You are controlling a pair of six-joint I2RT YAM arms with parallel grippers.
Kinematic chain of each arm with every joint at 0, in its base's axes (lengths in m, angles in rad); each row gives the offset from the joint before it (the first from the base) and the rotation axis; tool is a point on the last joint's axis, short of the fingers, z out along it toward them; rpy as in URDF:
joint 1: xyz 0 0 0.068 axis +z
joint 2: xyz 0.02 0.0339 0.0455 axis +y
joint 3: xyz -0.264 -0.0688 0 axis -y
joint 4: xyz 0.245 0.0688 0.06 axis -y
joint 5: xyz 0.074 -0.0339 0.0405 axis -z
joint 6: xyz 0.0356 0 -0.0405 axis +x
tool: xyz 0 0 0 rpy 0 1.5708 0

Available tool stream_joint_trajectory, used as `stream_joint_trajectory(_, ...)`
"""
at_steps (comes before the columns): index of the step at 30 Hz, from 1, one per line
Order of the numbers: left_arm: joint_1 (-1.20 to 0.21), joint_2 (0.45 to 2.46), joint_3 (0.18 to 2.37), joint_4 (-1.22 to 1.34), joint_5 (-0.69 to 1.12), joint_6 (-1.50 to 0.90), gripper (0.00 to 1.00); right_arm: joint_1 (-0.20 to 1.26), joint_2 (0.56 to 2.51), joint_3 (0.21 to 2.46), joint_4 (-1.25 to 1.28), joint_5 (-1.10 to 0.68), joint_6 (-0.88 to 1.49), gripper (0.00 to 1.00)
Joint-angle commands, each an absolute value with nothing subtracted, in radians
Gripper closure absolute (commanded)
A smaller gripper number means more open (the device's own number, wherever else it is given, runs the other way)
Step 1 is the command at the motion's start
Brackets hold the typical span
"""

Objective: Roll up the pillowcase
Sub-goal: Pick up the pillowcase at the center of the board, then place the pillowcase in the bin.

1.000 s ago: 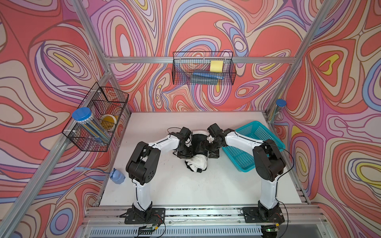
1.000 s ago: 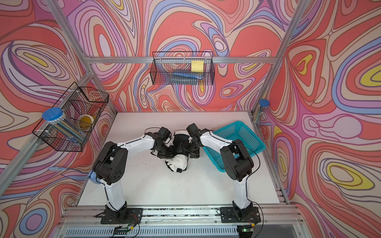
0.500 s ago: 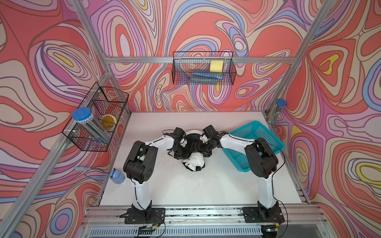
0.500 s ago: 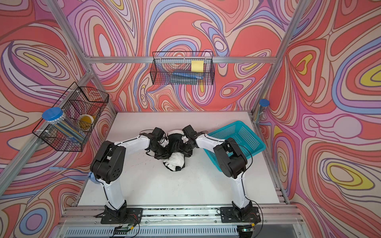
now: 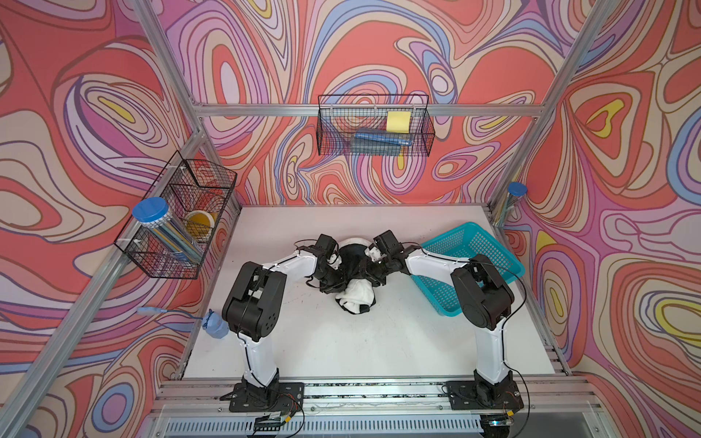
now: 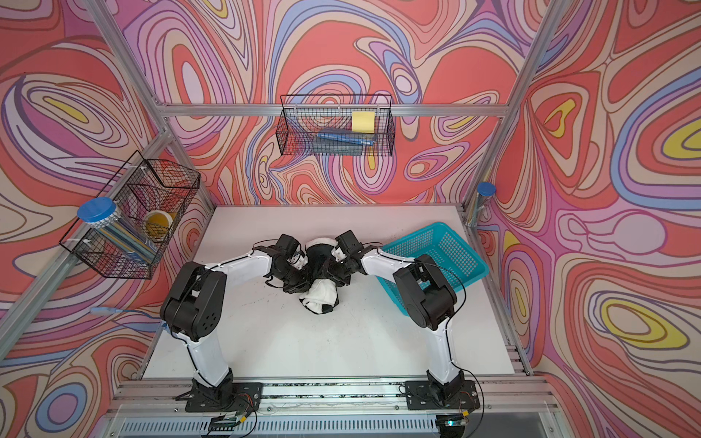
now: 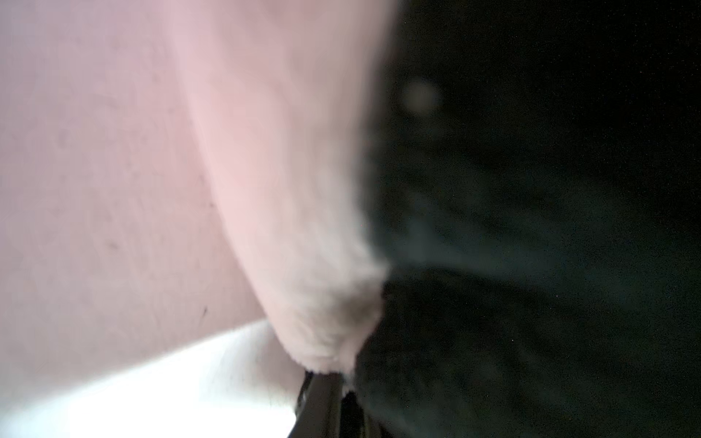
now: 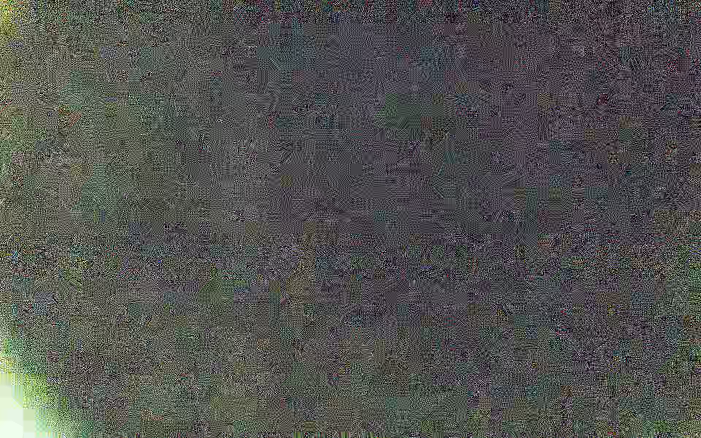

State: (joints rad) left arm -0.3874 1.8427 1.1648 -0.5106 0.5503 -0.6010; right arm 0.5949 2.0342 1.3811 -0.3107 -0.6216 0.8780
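Note:
The pillowcase (image 5: pixel 357 297) (image 6: pixel 321 294) lies bunched in a fuzzy black and white heap at the middle of the table, between my two wrists. My left gripper (image 5: pixel 335 281) (image 6: pixel 299 281) presses into the heap's left side. In the left wrist view its dark fingers (image 7: pixel 322 402) sit close together, shut on the white edge of the pillowcase (image 7: pixel 299 242), with black fabric beside it. My right gripper (image 5: pixel 373 273) (image 6: pixel 336 276) is buried in the black folds on the right; its jaws are hidden. The right wrist view is dark noise only.
A teal plastic basket (image 5: pixel 478 239) (image 6: pixel 444 242) sits tilted at the right of the white table (image 5: pixel 341 349), under my right forearm. A small blue object (image 5: pixel 214 323) hangs at the table's left edge. Wire baskets (image 5: pixel 373 131) (image 5: pixel 178 223) hang on the walls.
Both wrists and the bunched pillowcase have shifted a little to the left.

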Motion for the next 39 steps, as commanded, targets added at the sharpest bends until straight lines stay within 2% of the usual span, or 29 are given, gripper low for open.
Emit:
stream_joint_trajectory(1, -0.447, 1.753, 1.171, -0.377, 0.643, -0.635, 0.87, 0.681, 1.944, 1.437, -0.254, -0.729, 0.908, 0.61)
stream_joint_trajectory(11, -0.549, 1.696, 1.278, -0.413, 0.592, -0.647, 0.86, 0.687, 1.701, 1.432, -0.424, -0.612, 0.888, 0.62)
stream_joint_trajectory(21, -0.703, 1.845, 1.644, -0.521, 0.577, -0.616, 0.86, 0.644, 1.418, 1.370, -0.597, -0.429, 0.890, 0.62)
stream_joint_trajectory(29, -0.790, 2.086, 2.007, -0.583, 0.609, -0.617, 0.86, 0.418, 1.274, 1.306, -0.674, -0.388, 0.776, 0.62)
stream_joint_trajectory(39, -0.789, 2.089, 2.001, -0.593, 0.587, -0.611, 0.84, 0.198, 1.316, 1.269, -0.556, -0.374, 0.748, 0.62)
